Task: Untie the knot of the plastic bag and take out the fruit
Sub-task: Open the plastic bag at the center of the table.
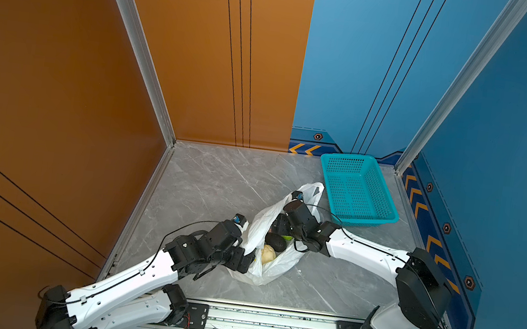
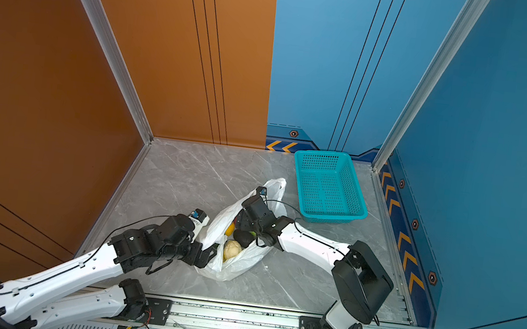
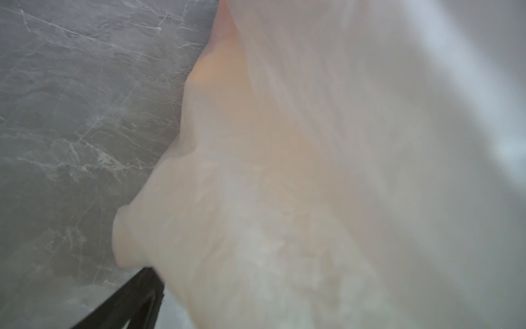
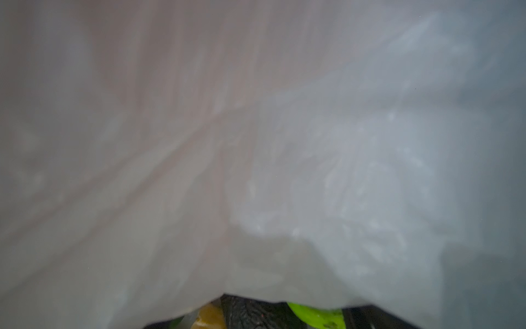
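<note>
The white plastic bag (image 1: 276,271) (image 2: 236,266) lies on the grey table with its mouth gaping; the knot is out of view. Fruit shows inside it in both top views: a cream-white piece (image 1: 267,254) (image 2: 232,249), a dark one (image 1: 275,241) (image 2: 243,237), a bright green one (image 1: 288,238) and a yellow one (image 2: 230,229). My left gripper (image 1: 251,261) (image 2: 213,251) is open at the bag's near-left rim; one black finger (image 3: 133,299) shows, and plastic (image 3: 313,171) hides the other. My right gripper (image 2: 239,220) reaches into the bag's far side, jaws wide over the dark fruit (image 4: 250,313), green fruit (image 4: 313,314) and orange fruit (image 4: 207,316).
A teal perforated basket (image 1: 348,157) (image 2: 323,153) stands at the back right, close to the bag's raised handle loop (image 1: 314,188). Orange and blue walls close in the grey marble table (image 1: 219,180). A metal rail carrying both arm bases (image 1: 270,323) runs along the front edge.
</note>
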